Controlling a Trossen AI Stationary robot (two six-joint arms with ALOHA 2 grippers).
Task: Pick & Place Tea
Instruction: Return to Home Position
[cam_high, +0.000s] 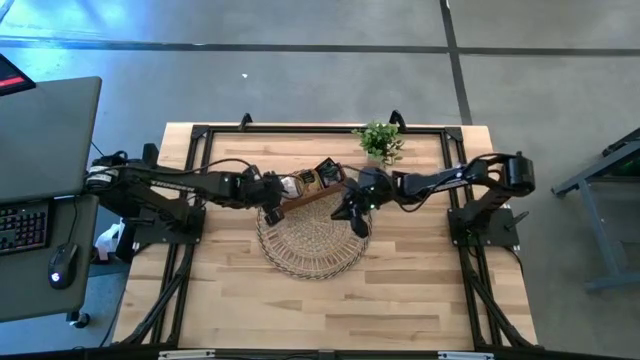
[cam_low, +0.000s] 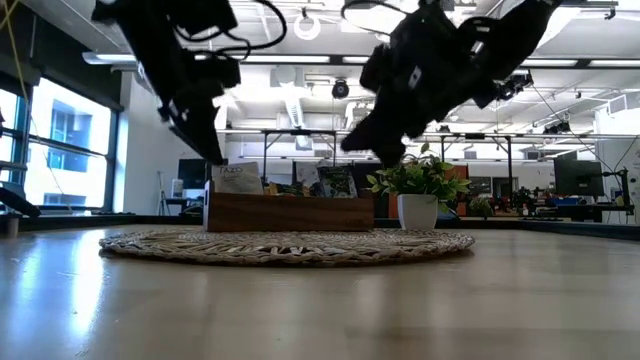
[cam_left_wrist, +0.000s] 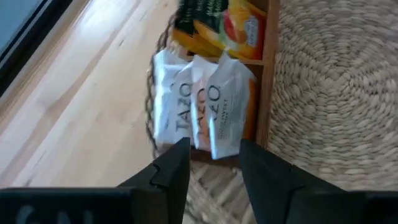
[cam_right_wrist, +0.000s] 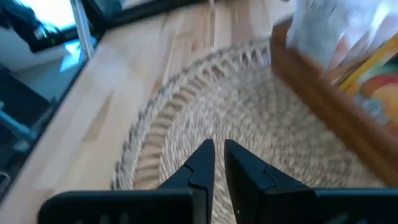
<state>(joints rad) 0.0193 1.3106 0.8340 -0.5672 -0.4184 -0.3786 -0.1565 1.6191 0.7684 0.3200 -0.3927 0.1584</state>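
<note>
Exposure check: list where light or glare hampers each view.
Low view: left gripper and right gripper are backlit silhouettes; sheen on the table. High view: even, a glare streak on the floor. Left wrist view: packets evenly lit. Right wrist view: packets glare white.

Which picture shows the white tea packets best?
The left wrist view: the white tea packets stand close in the wooden tray, lettering readable. The high view shows a white speck, the low view only their tops, the right wrist view a pale corner.
</note>
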